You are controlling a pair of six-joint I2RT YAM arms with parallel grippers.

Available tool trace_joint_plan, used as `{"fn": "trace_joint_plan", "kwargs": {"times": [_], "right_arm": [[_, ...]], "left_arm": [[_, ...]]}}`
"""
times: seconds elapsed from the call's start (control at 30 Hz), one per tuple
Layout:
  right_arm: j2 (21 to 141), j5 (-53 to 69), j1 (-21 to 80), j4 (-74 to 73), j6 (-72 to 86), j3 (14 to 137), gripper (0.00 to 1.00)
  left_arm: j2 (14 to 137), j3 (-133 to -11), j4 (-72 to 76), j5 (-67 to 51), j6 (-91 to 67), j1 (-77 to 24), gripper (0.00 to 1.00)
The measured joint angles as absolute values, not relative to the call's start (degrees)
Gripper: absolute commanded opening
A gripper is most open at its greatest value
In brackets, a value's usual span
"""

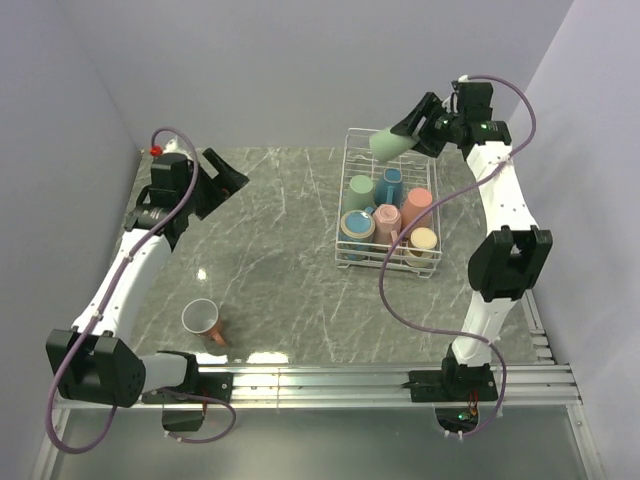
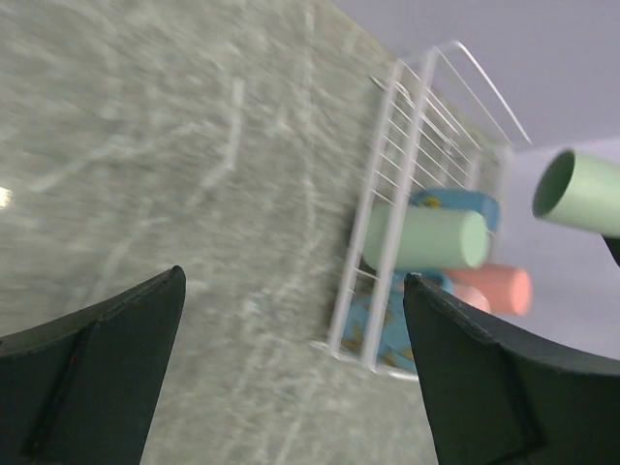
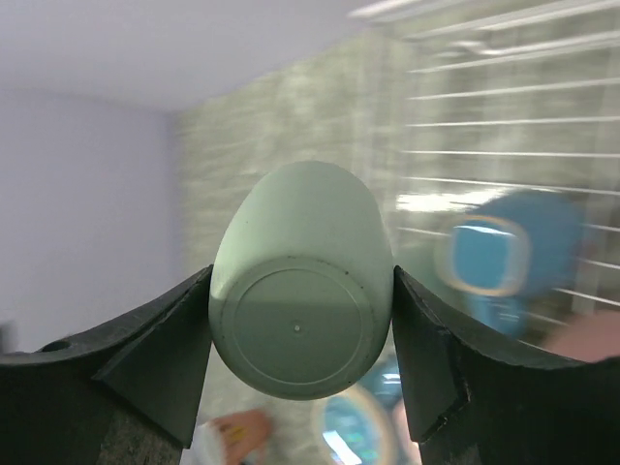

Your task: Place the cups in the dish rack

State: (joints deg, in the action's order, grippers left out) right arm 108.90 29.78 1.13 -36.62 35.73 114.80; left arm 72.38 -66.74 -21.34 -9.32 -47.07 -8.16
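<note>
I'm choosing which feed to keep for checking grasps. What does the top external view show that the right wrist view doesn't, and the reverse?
Only the top external view: the open left gripper, a lone cup on the table near the left arm's base, and the whole dish rack with everything loaded in it. Only the right wrist view: the flat base of the green cup close up, with fingers against both sides. Both: the right gripper holding the green cup above the rack's far end, part of the rack, and a blue cup inside.
</note>
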Motion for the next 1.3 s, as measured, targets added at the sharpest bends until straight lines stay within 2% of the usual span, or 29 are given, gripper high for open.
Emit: {"fn": "trace_joint_plan", "kwargs": {"times": [0.1, 0.27, 0.53, 0.8, 1.3], "right_arm": [[110.96, 23.81, 1.13, -40.34, 32.08, 116.22, 0.00], [113.60, 14.79, 1.13, -44.31, 27.97, 121.05, 0.00], [117.78, 3.81, 1.13, -46.28, 25.17, 129.10, 0.00], [120.07, -3.49, 1.37, -45.89, 24.29, 125.40, 0.00], [128.05, -8.40, 5.13, -45.21, 23.94, 123.24, 0.00]], "left_arm": [[71.50, -66.76, -22.39, -5.30, -44.93, -7.84, 0.99], [73.87, -67.02, -23.77, -6.83, -42.35, -7.79, 0.99], [81.38, -71.90, -34.68, -2.94, -37.63, -7.79, 0.96], [80.64, -72.36, -36.47, -1.91, -35.59, -7.79, 0.90], [78.98, -68.27, -36.82, -3.99, -35.59, -7.79, 0.93]]}}
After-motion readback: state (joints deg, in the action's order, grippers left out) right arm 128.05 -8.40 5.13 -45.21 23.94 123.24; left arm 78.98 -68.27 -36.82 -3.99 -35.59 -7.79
